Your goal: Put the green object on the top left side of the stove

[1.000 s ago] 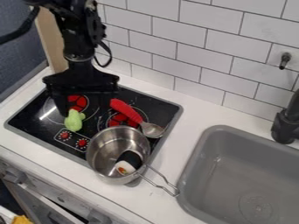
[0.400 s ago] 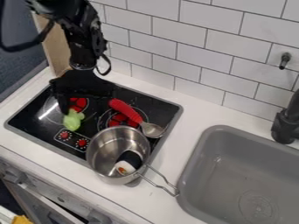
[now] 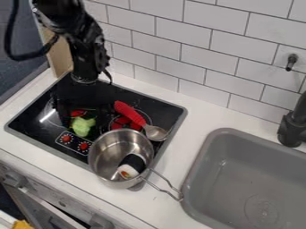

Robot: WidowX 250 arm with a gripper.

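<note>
Green object (image 3: 82,127) is lying on the stove (image 3: 36,129), just behind the control knobs and beside the left red burner mark. Black gripper (image 3: 85,106) is hanging low over the burners by it; it is open and holding nothing. Metal pot (image 3: 104,154) is standing on the near right part, holding a black-and-white piece (image 3: 132,164), and a red-handled spoon (image 3: 129,112) is lying behind it.
</note>
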